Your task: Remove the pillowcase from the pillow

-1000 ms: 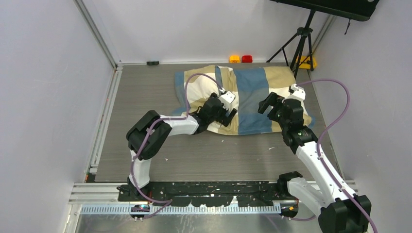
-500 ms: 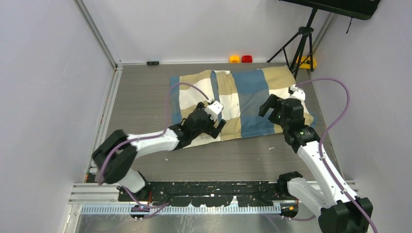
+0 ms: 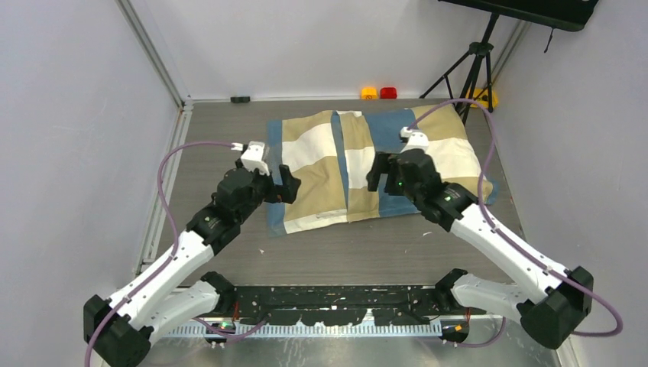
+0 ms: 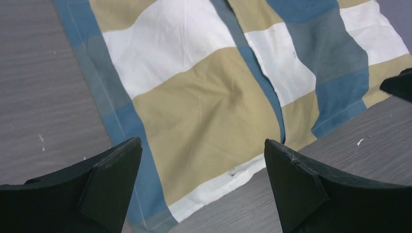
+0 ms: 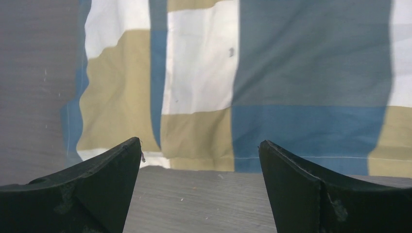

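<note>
The pillowcase (image 3: 321, 164), checked in blue, tan and white, lies spread across the back of the table. It looks flat on the left and fuller on the right. A lengthwise overlap seam (image 4: 265, 82) runs down its middle. The pillow is hidden under the fabric. My left gripper (image 3: 287, 188) hangs open over the case's left near corner (image 4: 194, 206), with nothing between its fingers (image 4: 114, 182). My right gripper (image 3: 376, 173) hovers open above the case's near edge (image 5: 204, 162) close to the seam, also empty. The checks fill most of the right wrist view (image 5: 301, 68).
A yellow button (image 3: 369, 92) and a red button (image 3: 389, 92) sit at the back wall, with a small black piece (image 3: 241, 99) to their left. A tripod (image 3: 474, 69) stands at the back right. Grey walls close both sides, and a metal rail (image 3: 164, 191) runs along the table's left edge.
My left arm swung left from the case's middle to its left near corner. My right arm shifted left toward the seam. The fabric now lies flatter and wider.
</note>
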Controlling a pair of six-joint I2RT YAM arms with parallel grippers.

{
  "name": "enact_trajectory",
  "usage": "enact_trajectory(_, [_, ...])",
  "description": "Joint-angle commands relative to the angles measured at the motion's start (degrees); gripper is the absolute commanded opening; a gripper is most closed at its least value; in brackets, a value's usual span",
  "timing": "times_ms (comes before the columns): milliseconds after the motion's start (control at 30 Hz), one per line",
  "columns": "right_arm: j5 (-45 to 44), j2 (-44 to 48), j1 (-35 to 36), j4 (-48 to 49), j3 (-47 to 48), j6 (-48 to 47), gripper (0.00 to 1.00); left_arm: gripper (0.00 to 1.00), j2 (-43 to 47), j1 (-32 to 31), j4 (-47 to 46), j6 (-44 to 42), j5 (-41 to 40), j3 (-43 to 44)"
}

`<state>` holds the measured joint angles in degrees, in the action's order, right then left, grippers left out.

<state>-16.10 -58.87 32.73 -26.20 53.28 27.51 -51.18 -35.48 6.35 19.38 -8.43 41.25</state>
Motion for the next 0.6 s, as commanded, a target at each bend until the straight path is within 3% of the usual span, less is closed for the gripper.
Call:
enact_trajectory(0, [-5.32, -4.02, 7.25, 1.47, 2.89, 1.86, 0.95, 1.0, 3.76, 3.79, 6.18, 10.3, 2.11, -2.89])
enact_trajectory(67, [-7.08, -5.94, 10.4, 1.91, 3.64, 2.34, 0.95, 1.0, 3.68, 7.54, 7.61, 12.95, 3.85, -4.03])
enact_trajectory(233, [-9.59, -10.14, 15.77, 0.87, 7.09, 2.72, 0.95, 1.0, 2.75, 20.12, 8.35, 17.82, 19.53, -6.5])
enact_trajectory(400, [-6.31, -13.78, 16.83, -0.18, 9.08, 2.08, 0.92, 1.0, 3.74, 22.02, 10.38, 19.07, 22.45, -5.67])
enact_trajectory(500, [-4.67, -15.67, 16.97, -0.28, 10.07, 2.12, 0.9, 1.0, 5.23, 21.95, 6.87, 18.06, 30.28, -5.63])
enact_trajectory(567, [-4.38, -17.35, 16.97, -0.28, 11.06, 2.25, 0.9, 1.0, 6.46, 21.94, 8.88, 18.94, 28.91, -4.9])
